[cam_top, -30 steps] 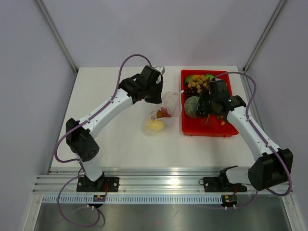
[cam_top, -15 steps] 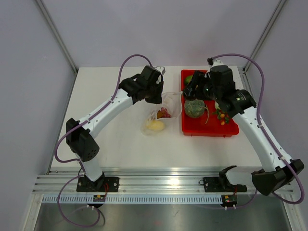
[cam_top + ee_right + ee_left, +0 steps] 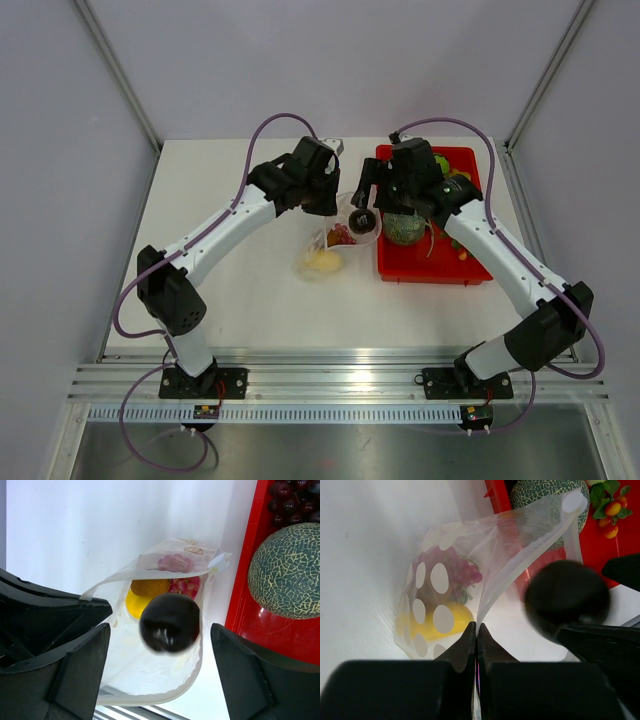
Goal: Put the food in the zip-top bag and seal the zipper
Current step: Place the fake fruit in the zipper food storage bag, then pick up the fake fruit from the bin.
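The clear zip-top bag (image 3: 335, 240) lies on the table with its mouth facing the red tray. My left gripper (image 3: 476, 630) is shut on the bag's mouth edge and holds it up. Inside are a purple grape bunch (image 3: 462, 570), a yellow piece (image 3: 447, 622) and an orange-brown piece (image 3: 150, 586). My right gripper (image 3: 160, 627) is open over the bag mouth. A dark round fruit (image 3: 169, 622) shows blurred between its wide-apart fingers and touches neither. The fruit also shows in the top view (image 3: 361, 220) and the left wrist view (image 3: 566, 597). The zipper cannot be made out.
The red tray (image 3: 440, 265) stands right of the bag. It holds a netted green melon (image 3: 287, 577), dark grapes (image 3: 292, 495) and small orange and green bits (image 3: 610, 507). My left gripper's body (image 3: 50, 610) sits close beside the right one.
My right arm has swung left from over the red tray to above the bag mouth. The dark round fruit is now dropping from its open jaws. The left gripper has not moved.
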{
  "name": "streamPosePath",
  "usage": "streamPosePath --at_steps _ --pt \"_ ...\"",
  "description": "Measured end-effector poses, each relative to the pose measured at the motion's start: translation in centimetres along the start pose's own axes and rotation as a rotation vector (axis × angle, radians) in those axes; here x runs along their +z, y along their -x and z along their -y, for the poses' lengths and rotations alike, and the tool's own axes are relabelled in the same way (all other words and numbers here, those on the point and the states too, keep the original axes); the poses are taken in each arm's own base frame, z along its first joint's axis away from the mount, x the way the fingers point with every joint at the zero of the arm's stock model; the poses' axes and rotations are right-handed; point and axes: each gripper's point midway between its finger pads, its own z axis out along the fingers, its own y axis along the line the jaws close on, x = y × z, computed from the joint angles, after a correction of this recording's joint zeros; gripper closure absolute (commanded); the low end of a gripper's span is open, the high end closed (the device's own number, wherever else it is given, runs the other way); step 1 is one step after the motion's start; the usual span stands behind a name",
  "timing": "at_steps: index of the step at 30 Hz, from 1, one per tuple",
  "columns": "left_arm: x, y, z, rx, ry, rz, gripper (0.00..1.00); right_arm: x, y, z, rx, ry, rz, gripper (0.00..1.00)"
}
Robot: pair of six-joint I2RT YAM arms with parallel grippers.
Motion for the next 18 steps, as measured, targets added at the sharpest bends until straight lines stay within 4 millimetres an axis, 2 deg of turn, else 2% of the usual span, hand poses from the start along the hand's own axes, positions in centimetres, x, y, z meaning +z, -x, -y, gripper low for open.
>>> streamPosePath --at_steps 6,11,15,18 --pt "0.0 0.0 0.1 0.0 -0.004 -0.002 1.0 -0.2 0.1 0.1 -0.001 -0.007 0.006 0.09" --pt "0.0 -0.1 0.1 0.0 -0.007 -0.003 1.0 -1.5 1.2 1.2 -0.004 -0.064 0.069 0.19" --pt "0.1 -0.2 0.1 0.0 -0.005 -0.005 1.0 -3.8 2.3 3.9 0.031 -0.132 0.138 0.24" --pt "0.3 -0.5 -0.1 0.0 -0.001 -0.015 1.0 -5.4 3.3 8.5 0.107 -0.212 0.194 0.26"
